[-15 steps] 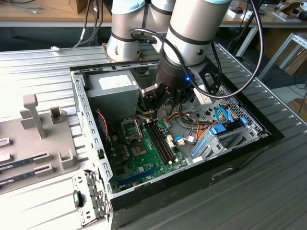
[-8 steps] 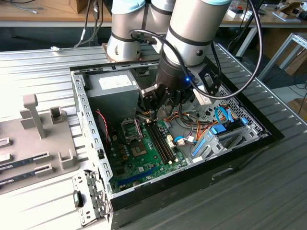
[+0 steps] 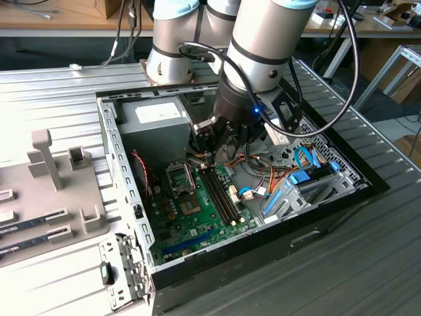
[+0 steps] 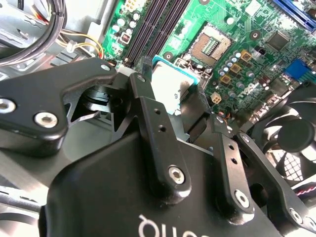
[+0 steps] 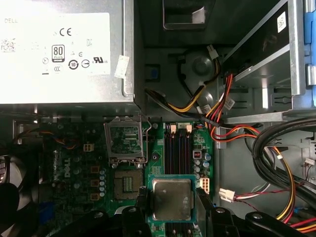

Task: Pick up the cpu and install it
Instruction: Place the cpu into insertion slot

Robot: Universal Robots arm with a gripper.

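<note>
First wrist view shows the fingers [image 5: 142,199] clamped on opposite edges of the cpu [image 5: 171,199], held over the memory slots [image 5: 177,148] with the open socket [image 5: 127,184] just beside them, so any tilt or slip in this grip could bend the socket's pins.

Exterior view: bright room light, glare bleaching the table [image 3: 46,92] at the exterior view's left; case [image 3: 112,145] interior darker under the arm [image 3: 263,46]. First wrist view: power supply label [image 5: 54,49] blown white, motherboard [image 5: 74,163] dim, soft sheen on the cpu [image 5: 171,198] lid
</note>
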